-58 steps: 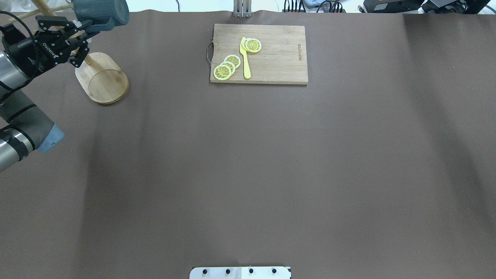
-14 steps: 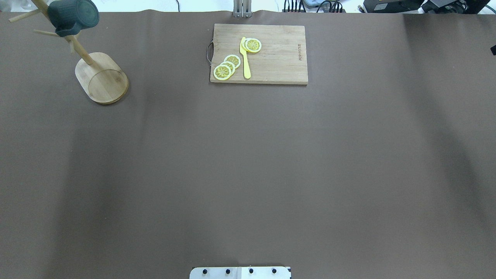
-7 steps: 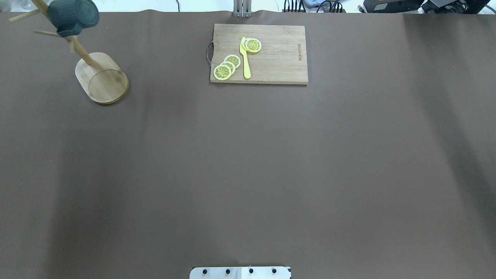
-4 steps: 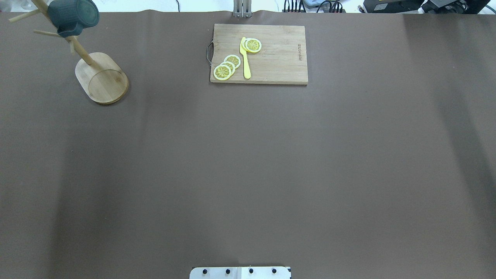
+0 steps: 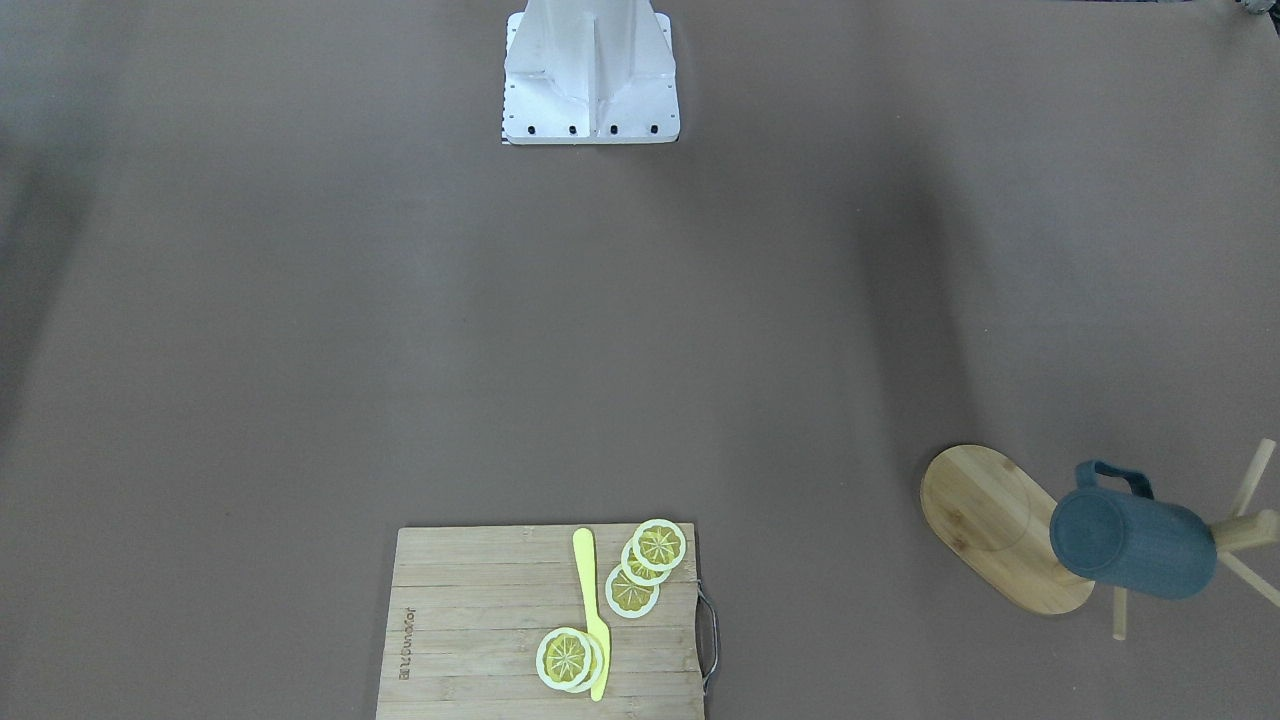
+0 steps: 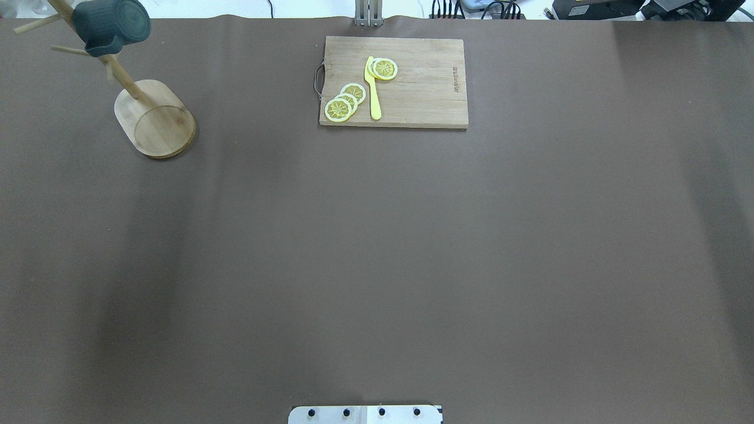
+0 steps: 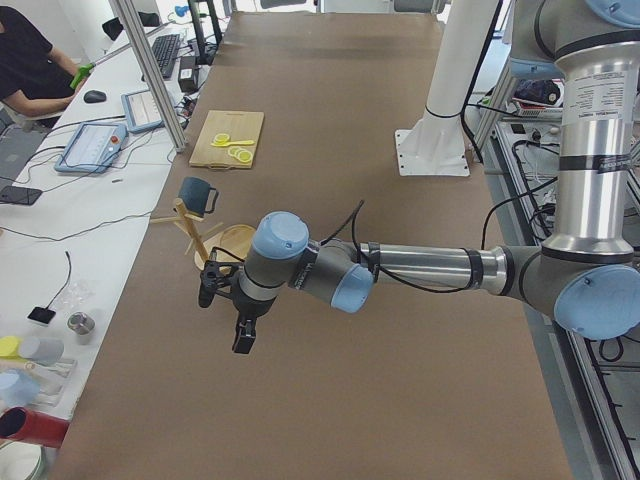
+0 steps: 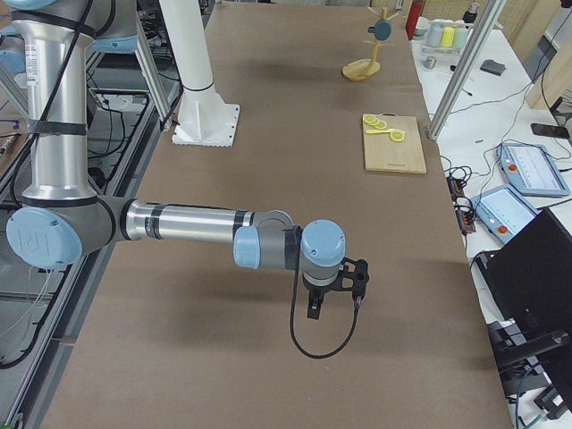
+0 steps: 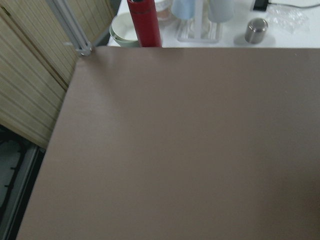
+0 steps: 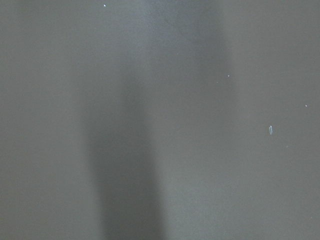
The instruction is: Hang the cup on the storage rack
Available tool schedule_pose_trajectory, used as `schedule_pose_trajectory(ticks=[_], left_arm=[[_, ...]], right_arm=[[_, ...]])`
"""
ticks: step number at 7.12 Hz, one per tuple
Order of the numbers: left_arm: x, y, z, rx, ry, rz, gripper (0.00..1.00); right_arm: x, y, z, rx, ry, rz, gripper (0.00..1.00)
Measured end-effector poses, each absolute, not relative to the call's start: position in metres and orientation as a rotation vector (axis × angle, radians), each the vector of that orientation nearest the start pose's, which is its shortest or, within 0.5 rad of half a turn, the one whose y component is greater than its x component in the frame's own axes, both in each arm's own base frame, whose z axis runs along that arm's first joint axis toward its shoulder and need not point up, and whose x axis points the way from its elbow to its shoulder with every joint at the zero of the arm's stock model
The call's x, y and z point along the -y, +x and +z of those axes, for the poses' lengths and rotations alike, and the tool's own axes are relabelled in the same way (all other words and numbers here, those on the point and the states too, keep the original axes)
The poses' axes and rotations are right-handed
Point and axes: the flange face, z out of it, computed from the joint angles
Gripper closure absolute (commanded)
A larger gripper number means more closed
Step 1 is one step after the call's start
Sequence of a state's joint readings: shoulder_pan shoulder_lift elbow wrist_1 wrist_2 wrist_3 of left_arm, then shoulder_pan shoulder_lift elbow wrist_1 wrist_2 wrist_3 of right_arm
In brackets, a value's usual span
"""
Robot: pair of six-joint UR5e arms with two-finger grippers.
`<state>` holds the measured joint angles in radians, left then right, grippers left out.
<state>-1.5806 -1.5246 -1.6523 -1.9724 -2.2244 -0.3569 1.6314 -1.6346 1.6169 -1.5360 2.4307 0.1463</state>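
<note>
Cup of dark teal-blue, cylindrical and faintly ribbed (image 6: 112, 23) (image 5: 1130, 545) (image 7: 198, 195) (image 8: 382, 29), sits high on the light bamboo storage rack (image 6: 156, 118) (image 5: 985, 525) (image 7: 190, 228) (image 8: 360, 70). It is tipped onto its side and is clear of the brown-covered counter (image 6: 377, 247). Its loop handle points toward the robot in the front-facing view. Which of the thin angled pegs carries it cannot be made out. The rack's flat oval base rests on the counter at the far left corner of the overhead view.

Neither arm shows in the overhead or front-facing views. In the left side view the near arm stretches high above the counter. The left end effector (image 7: 225, 320) points downward, nearer the counter's end than the rack and well apart from the cup. Whether its fingers are spread or pressed together cannot be told. In the right side view the right end effector (image 8: 335, 306) hangs over bare counter at the opposite end, far from the rack. Its state cannot be told either. Both wrist views show only brown counter surface, with no fingers in sight.

A rectangular bamboo cutting board (image 6: 418, 88) (image 5: 470, 620) lies at the middle of the far edge. On it are a yellow plastic knife (image 6: 373, 94) (image 5: 592, 600) and lemon slices (image 6: 344, 101) on both sides of the blade.
</note>
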Motion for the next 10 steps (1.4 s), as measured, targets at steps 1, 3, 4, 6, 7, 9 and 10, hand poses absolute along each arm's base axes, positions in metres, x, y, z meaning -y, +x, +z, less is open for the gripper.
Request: schedule_pose_trajectory(ticks=[1, 3, 4, 6, 7, 9, 10], left_arm=[[0.491, -0.056, 0.603, -0.763, 0.257, -0.193, 0.02], [0.471, -0.035, 0.607, -0.817, 0.210, -0.187, 0.02], [0.455, -0.034, 0.610, -0.823, 0.203, -0.187, 0.02], [0.433, -0.033, 0.618, -0.859, 0.171, -0.186, 0.02], [0.425, -0.033, 0.623, -0.879, 0.153, -0.184, 0.02], [0.415, -0.034, 0.628, -0.890, 0.139, -0.185, 0.02], [0.415, -0.034, 0.627, -0.891, 0.140, -0.184, 0.01]], right_arm=[[0.462, 0.087, 0.656, 0.849, -0.021, 0.199, 0.00], [0.468, 0.092, 0.655, 0.788, -0.010, 0.204, 0.00], [0.470, 0.092, 0.654, 0.774, -0.008, 0.203, 0.00], [0.472, 0.091, 0.650, 0.783, -0.009, 0.199, 0.00], [0.474, 0.089, 0.646, 0.793, -0.004, 0.193, 0.00], [0.479, 0.080, 0.635, 0.809, 0.006, 0.171, 0.00], [0.483, 0.075, 0.630, 0.811, 0.010, 0.160, 0.00]])
